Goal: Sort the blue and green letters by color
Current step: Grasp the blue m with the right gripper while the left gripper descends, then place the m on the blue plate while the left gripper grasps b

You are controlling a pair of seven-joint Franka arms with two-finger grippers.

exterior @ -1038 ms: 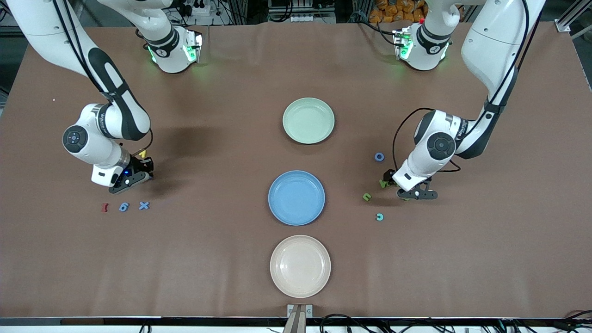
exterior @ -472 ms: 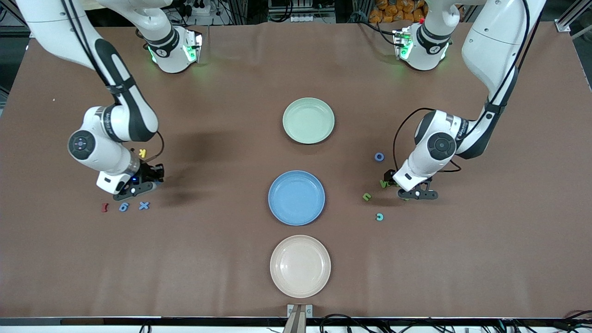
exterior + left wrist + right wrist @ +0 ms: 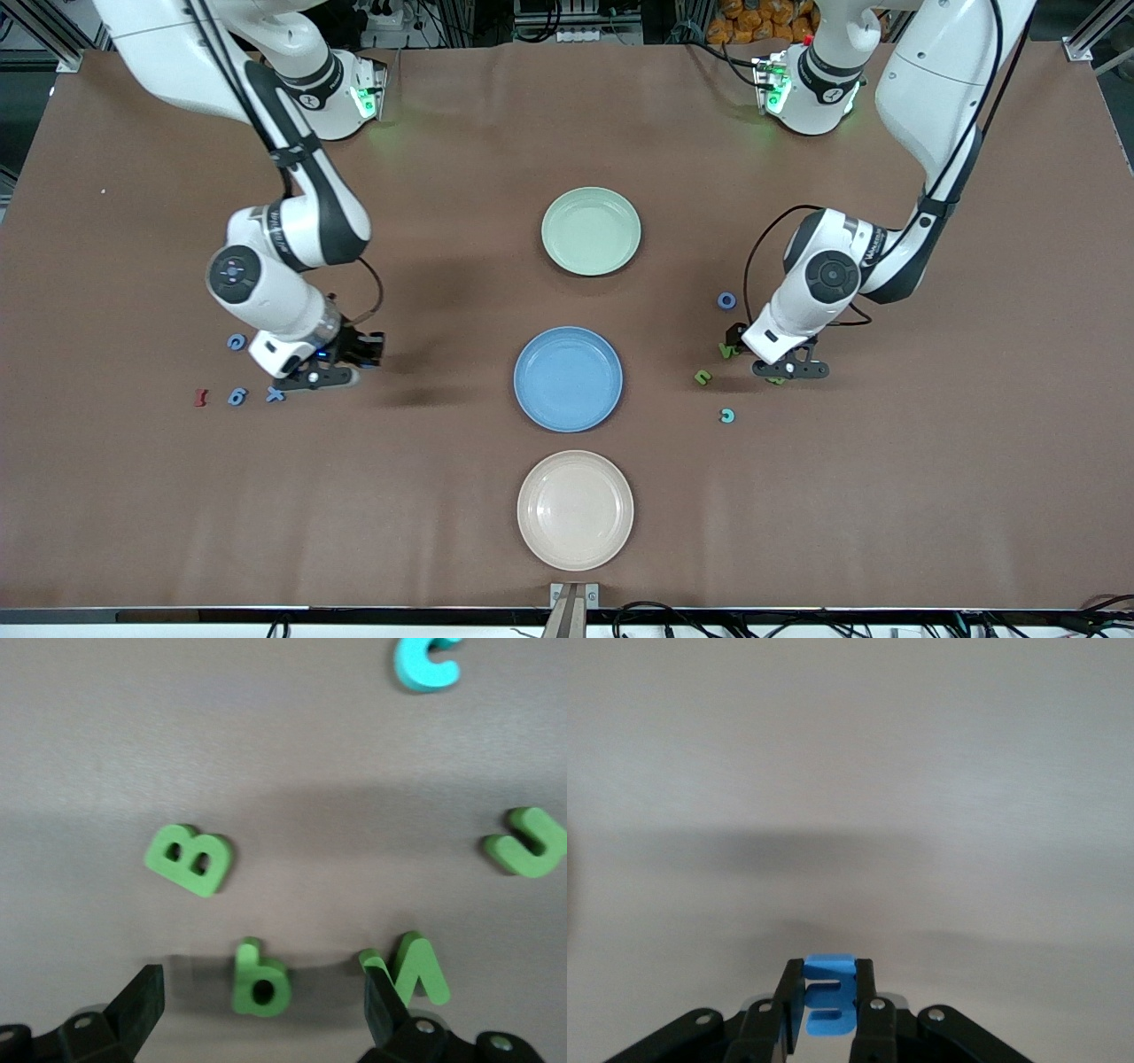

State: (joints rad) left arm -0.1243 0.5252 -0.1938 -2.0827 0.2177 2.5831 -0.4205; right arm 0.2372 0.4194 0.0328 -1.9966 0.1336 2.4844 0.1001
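Note:
My right gripper (image 3: 359,347) is shut on a blue E (image 3: 830,997) and hangs over bare table between the blue plate (image 3: 568,379) and a blue X (image 3: 275,395). A blue 6 (image 3: 236,396) and a round blue letter (image 3: 236,341) lie close by. My left gripper (image 3: 259,1014) is open, low over the table, with a green b (image 3: 260,979) between its fingers and a green N (image 3: 412,970) against one finger. A green B (image 3: 190,859) and a green U (image 3: 529,843) lie near it. A blue ring (image 3: 726,300) lies toward the green plate (image 3: 591,230).
A beige plate (image 3: 575,509) sits nearest the front camera, in line with the other two plates. A dark red letter (image 3: 201,398) lies beside the blue 6. A teal C (image 3: 727,415) lies near the green letters.
My right arm has carried the blue E toward the blue plate, uncovering the round blue letter and hiding the yellow letter. My left arm has shifted slightly toward the table's middle.

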